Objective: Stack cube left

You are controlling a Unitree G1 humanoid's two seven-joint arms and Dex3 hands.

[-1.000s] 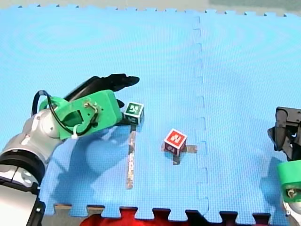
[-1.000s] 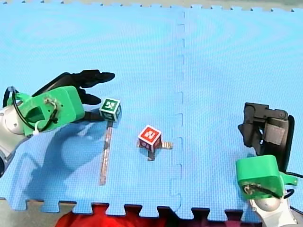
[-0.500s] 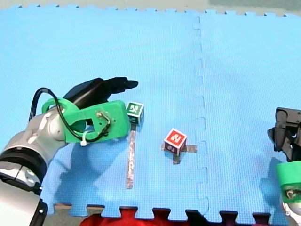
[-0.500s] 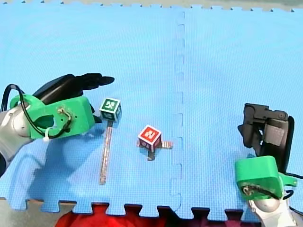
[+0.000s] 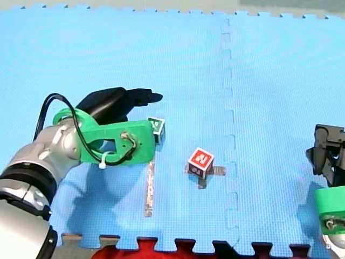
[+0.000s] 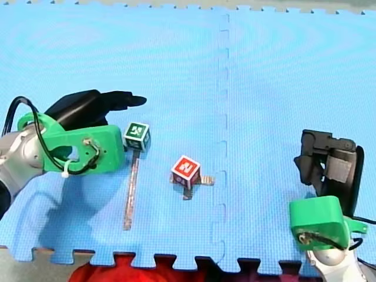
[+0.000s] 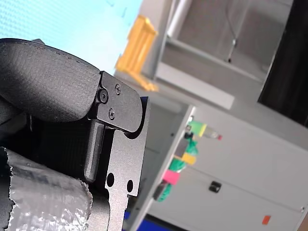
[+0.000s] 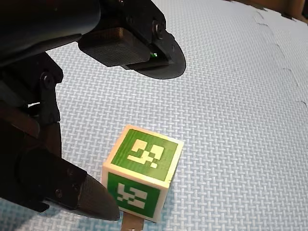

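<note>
Second wrist view: the green cube (image 8: pixel 143 178) sits on the blue mat (image 6: pixel 264 70) between the left hand (image 6: pixel 88 106)'s fingers (image 8: pixel 82 192), which stand apart on either side and do not yet clamp it. Beyond the fingers, well apart, the red cube (image 6: pixel 186 170) sits on a tape cross (image 6: pixel 202 180). The right hand (image 6: pixel 329 167) holds nothing, far off near the mat's edge. Nothing is stacked: grasp, lift, carry and placing all seem left.

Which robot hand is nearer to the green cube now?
Left. The left hand is just beside the green cube, holding nothing; the right hand is far off, near the right edge of the mat.
</note>
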